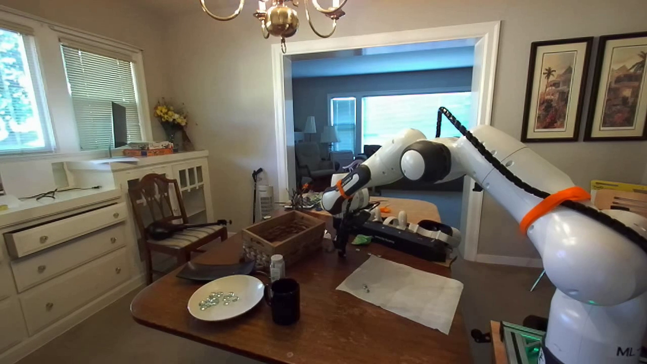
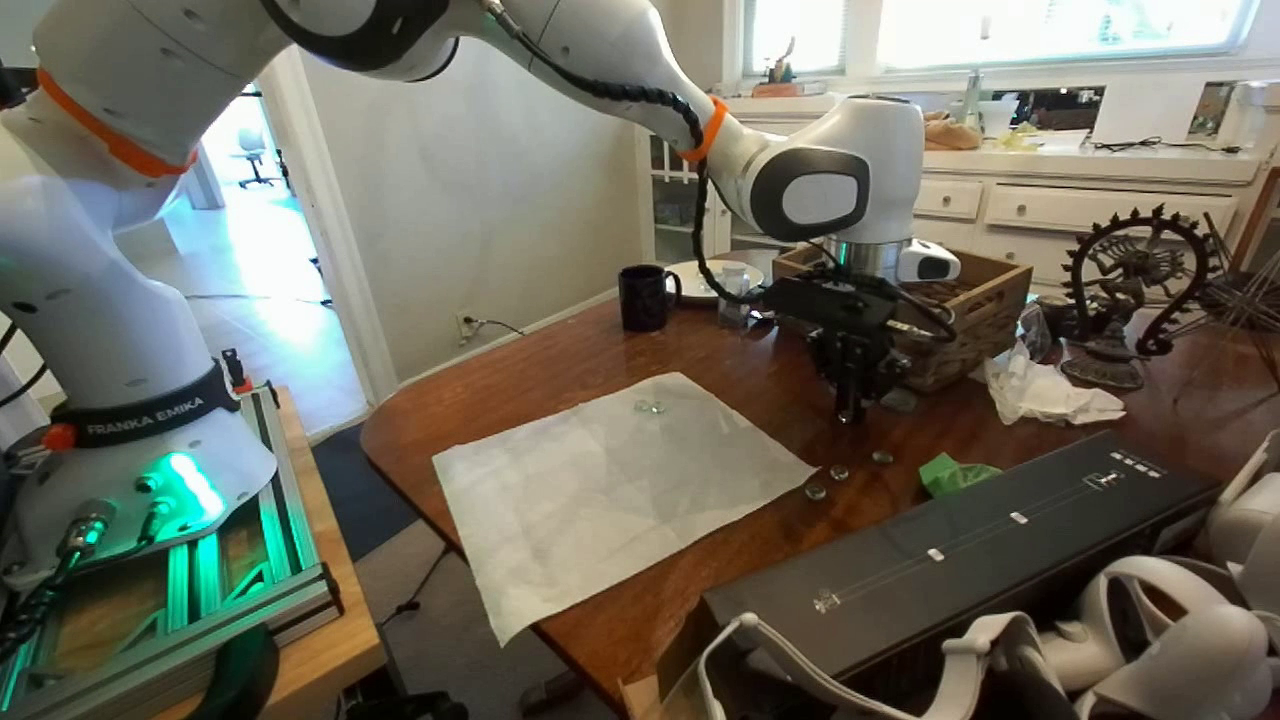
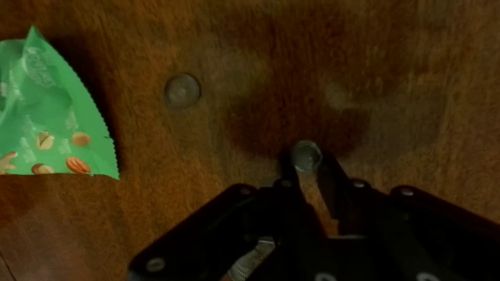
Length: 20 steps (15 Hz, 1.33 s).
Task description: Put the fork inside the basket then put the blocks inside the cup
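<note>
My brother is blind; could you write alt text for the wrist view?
The gripper appears closed on a clear glass pebble over a brown wooden table. At left lie another pebble and a green snack bag printed with nuts.

The worktop (image 1: 323,336) is wood, smooth and a bit shiny. The basket (image 1: 298,243) is flat wood up top and rough and woven below. The cup (image 1: 285,303) is smooth and shiny. The plate (image 1: 250,292) looks smooth. The round bits (image 3: 183,91) look like clear, slick glass. The sheet (image 2: 620,490) is dull and wrinkly; I can't tell paper from cloth. The packet (image 3: 58,109) looks like thin, crinkly plastic. The gripper (image 3: 307,167) is dull, with shiny screws (image 3: 155,264) like metal. The lamp (image 1: 281,21) is shiny metal.
</note>
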Each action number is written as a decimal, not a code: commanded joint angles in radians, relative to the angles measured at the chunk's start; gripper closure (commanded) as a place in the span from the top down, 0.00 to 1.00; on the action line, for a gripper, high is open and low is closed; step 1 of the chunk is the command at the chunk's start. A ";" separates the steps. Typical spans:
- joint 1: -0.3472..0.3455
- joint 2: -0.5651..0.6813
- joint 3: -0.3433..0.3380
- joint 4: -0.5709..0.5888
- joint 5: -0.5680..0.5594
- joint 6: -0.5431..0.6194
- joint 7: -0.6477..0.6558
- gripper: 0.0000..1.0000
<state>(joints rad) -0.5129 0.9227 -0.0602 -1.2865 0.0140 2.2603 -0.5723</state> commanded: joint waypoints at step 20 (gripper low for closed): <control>0.360 -0.328 0.084 -0.249 -0.322 0.331 -0.349 0.05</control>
<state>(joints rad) -0.1886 0.5585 0.0092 -1.5921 -0.2801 2.5892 -0.8525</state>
